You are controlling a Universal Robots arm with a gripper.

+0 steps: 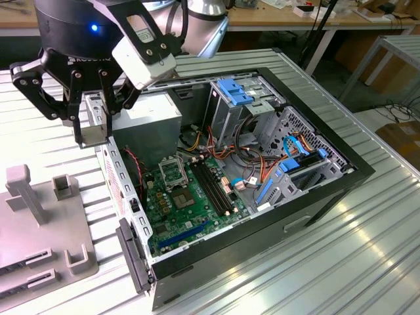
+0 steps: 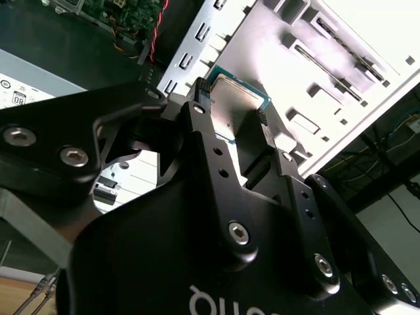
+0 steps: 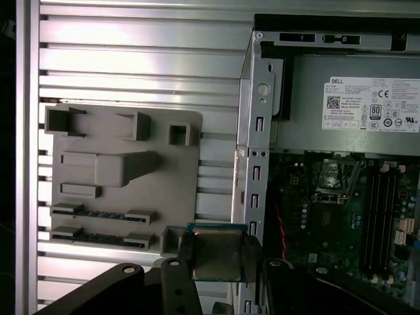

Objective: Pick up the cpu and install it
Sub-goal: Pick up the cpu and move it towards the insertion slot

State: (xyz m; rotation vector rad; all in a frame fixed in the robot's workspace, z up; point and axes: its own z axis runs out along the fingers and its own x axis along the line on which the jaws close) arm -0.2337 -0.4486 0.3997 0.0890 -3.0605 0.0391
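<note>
— Exterior view, left to right: grey fixture (image 1: 39, 223), gripper (image 1: 95, 134), open computer case (image 1: 315, 197), green motherboard (image 1: 177, 210).
— Both wrist views add the cpu (image 3: 216, 252) (image 2: 233, 98): jaws closed on its opposite edges, held over the case's side wall, short of the motherboard.

We found the small square cpu (image 3: 216, 251) topped in dull silver-grey metal, the black gripper (image 3: 220, 259) matt, the ribbed silver metal table (image 1: 341, 262) glossy.

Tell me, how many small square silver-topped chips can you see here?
1. The small square silver-topped chip is held by the black gripper, near the metal side wall of the open computer case. Others could be hidden inside.
</note>
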